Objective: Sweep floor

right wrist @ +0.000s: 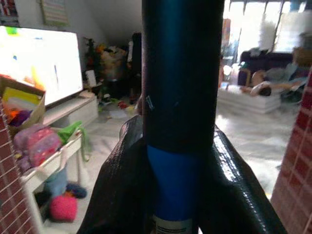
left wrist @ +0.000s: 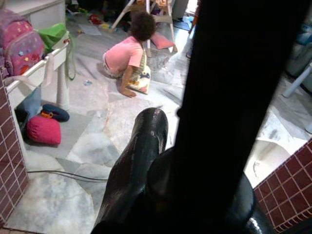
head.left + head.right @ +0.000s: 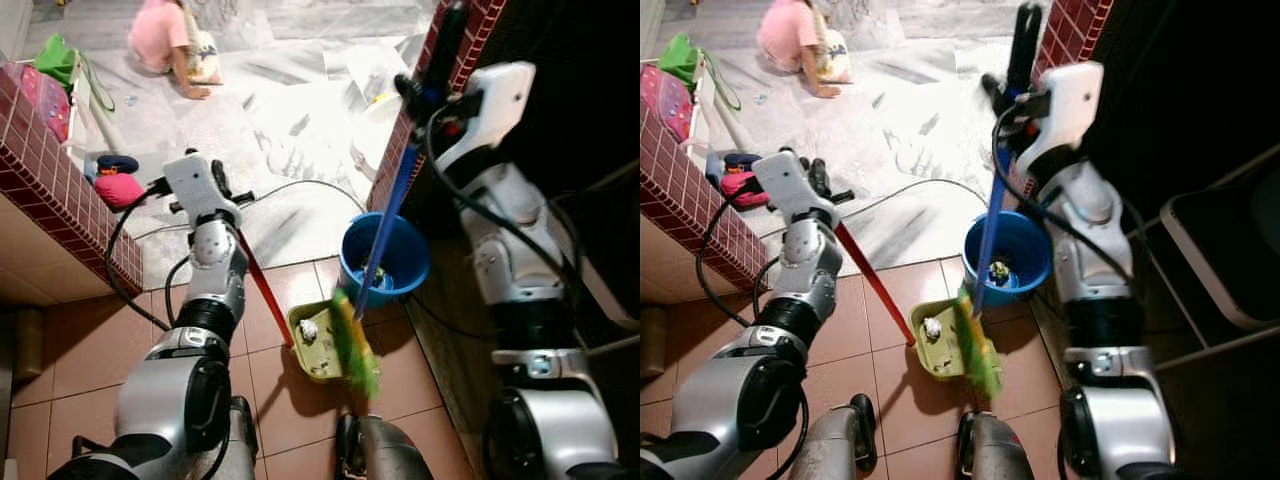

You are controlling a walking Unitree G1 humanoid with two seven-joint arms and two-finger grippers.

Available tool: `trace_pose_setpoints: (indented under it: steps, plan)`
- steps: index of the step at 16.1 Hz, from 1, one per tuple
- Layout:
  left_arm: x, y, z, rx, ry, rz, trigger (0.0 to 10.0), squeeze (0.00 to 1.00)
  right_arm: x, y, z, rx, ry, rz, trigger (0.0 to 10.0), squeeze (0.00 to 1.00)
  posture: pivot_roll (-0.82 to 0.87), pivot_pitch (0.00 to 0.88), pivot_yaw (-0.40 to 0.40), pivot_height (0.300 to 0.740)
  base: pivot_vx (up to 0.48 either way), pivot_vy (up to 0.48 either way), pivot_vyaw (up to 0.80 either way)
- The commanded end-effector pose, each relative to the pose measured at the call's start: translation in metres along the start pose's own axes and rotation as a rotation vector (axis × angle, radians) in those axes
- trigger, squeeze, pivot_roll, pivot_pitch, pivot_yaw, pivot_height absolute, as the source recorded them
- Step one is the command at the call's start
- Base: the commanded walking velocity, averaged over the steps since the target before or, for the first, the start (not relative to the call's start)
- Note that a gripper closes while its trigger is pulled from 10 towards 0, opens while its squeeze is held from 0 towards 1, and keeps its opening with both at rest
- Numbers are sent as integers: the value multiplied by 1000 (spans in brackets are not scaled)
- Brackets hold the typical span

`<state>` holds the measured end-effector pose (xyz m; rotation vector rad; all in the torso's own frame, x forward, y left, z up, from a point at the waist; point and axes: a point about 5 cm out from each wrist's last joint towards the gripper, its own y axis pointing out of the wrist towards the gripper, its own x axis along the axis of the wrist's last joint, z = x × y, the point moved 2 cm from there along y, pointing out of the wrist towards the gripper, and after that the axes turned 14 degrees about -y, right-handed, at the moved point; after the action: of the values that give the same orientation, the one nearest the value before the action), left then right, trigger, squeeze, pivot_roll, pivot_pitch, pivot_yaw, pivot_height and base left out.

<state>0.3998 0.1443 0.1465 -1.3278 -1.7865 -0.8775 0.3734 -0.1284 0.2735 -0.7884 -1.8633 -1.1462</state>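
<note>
Fingers of the right gripper point(image 1: 170, 185) are clamped on the blue broom handle point(image 3: 392, 205), one black finger pressed against each side of the shaft. The broom point(image 3: 985, 280) leans down from this grip to its green and yellow bristles point(image 3: 356, 345), which rest on the terracotta tile floor point(image 3: 90, 350) at the edge of the yellow-green dustpan point(image 3: 940, 345). A small pale lump of debris point(image 3: 931, 327) lies in the pan.

The left gripper point(image 3: 205, 185) is closed around the dustpan's red handle point(image 3: 262, 285); in the left wrist view a dark shaft stands against one glossy black finger point(image 2: 139, 161), while the other finger is hidden behind that shaft. The handle slants down from the grip to the pan.

Just behind the pan stands a blue bucket point(image 3: 385, 258) with something small inside, too blurred to name. A black cable point(image 3: 900, 192) trails across the pale marble floor point(image 3: 290, 110) beyond. A person in a pink top point(image 2: 127, 53) kneels there, far from the robot. Low red-brick walls point(image 3: 55, 175) flank the doorway, and a pink cushion point(image 2: 43, 130) lies beside the left one. The area to the robot's right is too dark to read.
</note>
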Motion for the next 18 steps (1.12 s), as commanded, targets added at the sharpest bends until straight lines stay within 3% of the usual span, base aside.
trace_pose_setpoints:
  steps: [1, 5, 10, 15, 18]
  plan:
    - [3, 2, -8, -17, -25, -8, 10000, 0, 15, 5, -8, -33, -25, -65, 10000, 0, -221, 65, -52, 740, 0, 0, 0]
    - [15, 7, 3, 4, 8, -52, 10000, 0, 19, 9, -14, -64, -78, -100, 10000, 0, -208, 41, -51, 740, 0, 0, 0]
    - [40, 15, 20, 20, 78, -139, 10000, 0, 10, -1, -13, -41, -145, -81, 10000, 0, -181, 32, -42, 740, 0, 0, 0]
    - [51, 13, 31, 28, 91, -169, 10000, 0, -42, -38, 14, 29, -126, 65, 10000, 0, -117, 25, -26, 740, 0, 0, 0]
    - [78, 14, 31, 10, 112, -260, 10000, 0, -77, -65, 33, 32, -92, 189, 10000, 0, -82, 16, -23, 740, 0, 0, 0]
